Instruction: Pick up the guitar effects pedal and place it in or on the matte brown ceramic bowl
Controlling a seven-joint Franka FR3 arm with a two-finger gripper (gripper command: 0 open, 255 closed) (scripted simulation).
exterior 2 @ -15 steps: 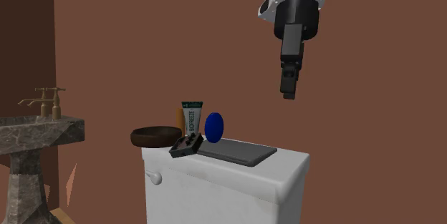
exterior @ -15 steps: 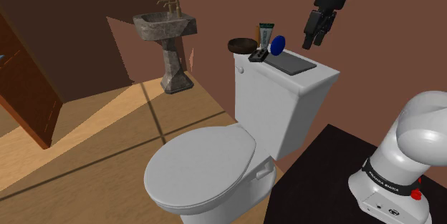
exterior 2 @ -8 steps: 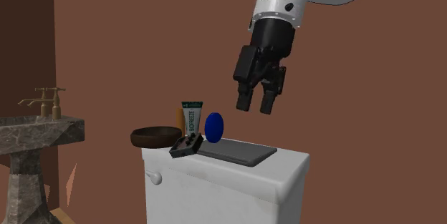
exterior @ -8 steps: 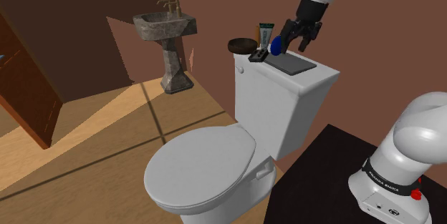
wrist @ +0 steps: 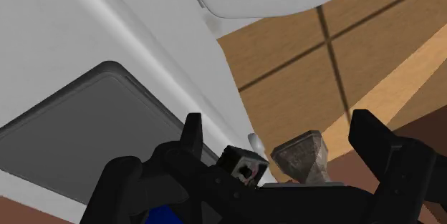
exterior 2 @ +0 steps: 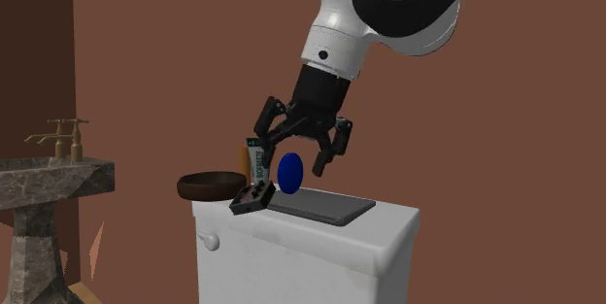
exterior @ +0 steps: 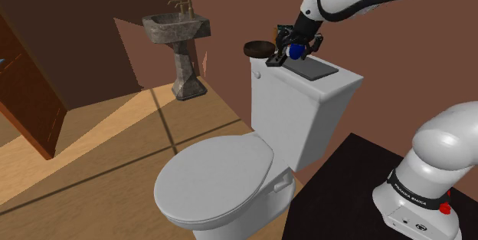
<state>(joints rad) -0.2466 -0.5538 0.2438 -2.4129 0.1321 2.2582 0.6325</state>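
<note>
step: reaching for effects pedal [exterior 2: 251, 198], not yet grasped | gripper [exterior 2: 291, 153]: fingers wide apart, empty, hovering over toilet tank [exterior 2: 381, 230] | next: lower around effects pedal, close, lift toward brown bowl [exterior 2: 208, 185]

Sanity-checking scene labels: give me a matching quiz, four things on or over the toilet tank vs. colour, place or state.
1 pedal
2 bowl
3 blue oval
4 gripper

a open, hovering above the tank
b dark brown
c upright on its edge
d black, beside the grey slab

Pairs: 1-d, 2-b, 3-c, 4-a
</note>
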